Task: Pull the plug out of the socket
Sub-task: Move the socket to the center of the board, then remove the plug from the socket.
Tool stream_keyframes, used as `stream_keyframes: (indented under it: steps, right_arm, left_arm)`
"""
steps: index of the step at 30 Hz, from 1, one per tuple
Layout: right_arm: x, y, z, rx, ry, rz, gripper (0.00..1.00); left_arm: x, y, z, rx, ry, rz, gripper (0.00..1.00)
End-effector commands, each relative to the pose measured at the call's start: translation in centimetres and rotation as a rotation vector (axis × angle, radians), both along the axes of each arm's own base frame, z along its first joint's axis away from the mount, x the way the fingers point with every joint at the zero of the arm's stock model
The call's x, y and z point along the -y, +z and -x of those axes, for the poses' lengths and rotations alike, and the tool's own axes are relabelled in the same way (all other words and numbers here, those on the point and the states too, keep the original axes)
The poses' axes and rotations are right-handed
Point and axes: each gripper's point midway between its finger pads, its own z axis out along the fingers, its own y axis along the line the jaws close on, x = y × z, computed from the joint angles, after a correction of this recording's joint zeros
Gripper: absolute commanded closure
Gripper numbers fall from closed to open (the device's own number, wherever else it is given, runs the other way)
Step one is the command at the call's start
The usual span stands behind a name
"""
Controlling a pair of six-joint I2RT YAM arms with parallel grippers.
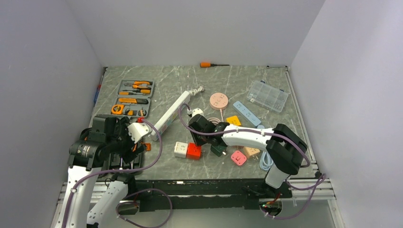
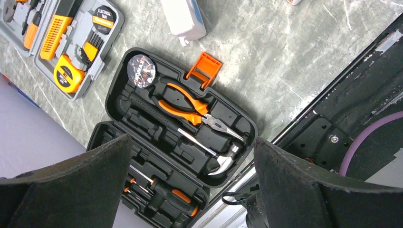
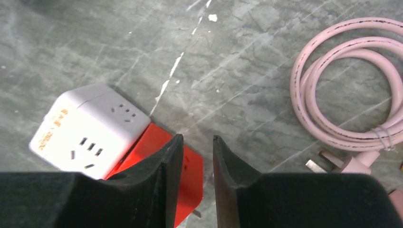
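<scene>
1. The right gripper [image 3: 194, 159] had its two black fingers drawn close together. A thin slit remained between them with nothing in it. Only the right wrist view showed this, because from overhead the arm covered the fingers.
2. Just below those fingers lay a red block [image 3: 147, 142] touching a white cube adapter [image 3: 90, 128]. A coiled pink cable [image 3: 347, 95] lay off to one side.
3. The left gripper [image 2: 190, 142] was spread wide and empty, touching nothing. It hung above an open black tool case [image 2: 142, 128] holding pliers and a hammer, contents that only the left wrist view made out.
4. The socket [image 1: 172, 114] lay flat on the marble table [image 1: 228, 80] between the two arms. It was seen whole only from overhead.
5. Its long axis ran diagonally. The near end pointed toward the left gripper, and the far end pointed away and to the right, where a white cord [image 1: 196, 90] bunched up.
6. No plug sat in it.
7. Farther out were a pink disc [image 1: 219, 100], a light-blue strip [image 1: 249, 112] and a grey tool tray [image 1: 134, 98].
</scene>
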Motion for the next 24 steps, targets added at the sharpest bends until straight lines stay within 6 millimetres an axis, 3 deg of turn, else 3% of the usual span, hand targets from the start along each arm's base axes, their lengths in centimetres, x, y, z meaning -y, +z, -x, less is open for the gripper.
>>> stream_keyframes:
  steps: [1,4,7,10,13,18,24]
  right_arm:
    - [-0.1,2.0,0.1,0.050,-0.036,-0.028,0.60]
    - [0.9,3.7,-0.7,0.103,-0.068,-0.015,0.19]
    - [1.0,5.8,-0.6,0.147,-0.037,-0.067,0.05]
    - [0.3,7.1,0.7,0.144,0.035,-0.157,0.01]
    - [-1.3,7.1,3.2,0.108,0.158,-0.243,0.00]
    - [-3.1,5.5,6.2,0.179,0.277,-0.152,0.00]
    - [-4.0,3.3,6.7,0.210,0.316,-0.065,0.00]
  left_arm:
    - [0.6,0.9,-0.3,0.032,-0.026,0.024,0.01]
    - [0.5,0.9,-0.1,0.023,-0.028,0.020,0.01]
    - [0.4,0.8,0.1,0.025,-0.036,0.012,0.01]
    - [0.3,0.7,0.3,0.035,-0.050,0.003,0.01]
    - [0.5,0.6,0.4,0.038,-0.065,0.006,0.01]
    - [0.7,0.8,0.7,0.030,-0.074,0.018,0.01]
    - [0.6,0.9,0.9,0.038,-0.079,0.009,0.01]
